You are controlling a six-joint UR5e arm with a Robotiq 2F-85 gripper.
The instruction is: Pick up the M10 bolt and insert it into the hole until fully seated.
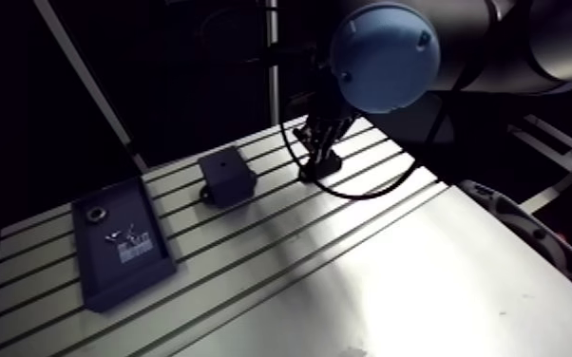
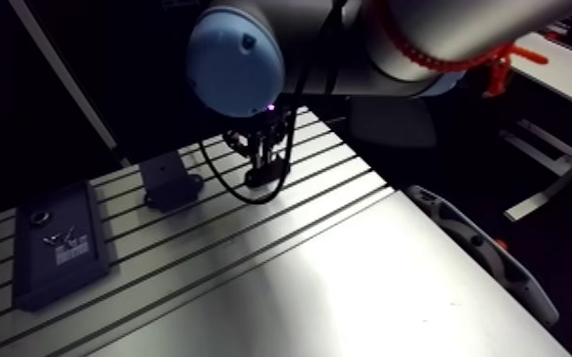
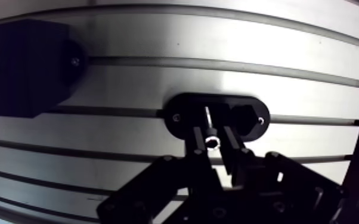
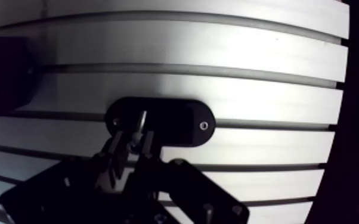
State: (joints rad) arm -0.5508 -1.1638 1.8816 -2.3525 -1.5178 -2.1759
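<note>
In the arm view, the shiny counter with long slots carried a dark tray, a black block and, under the gripper, a black oval plate. In the wrist view, the fingers were open around the bolt, which pointed down at the plate.

gripper low over black plate on table
</note>
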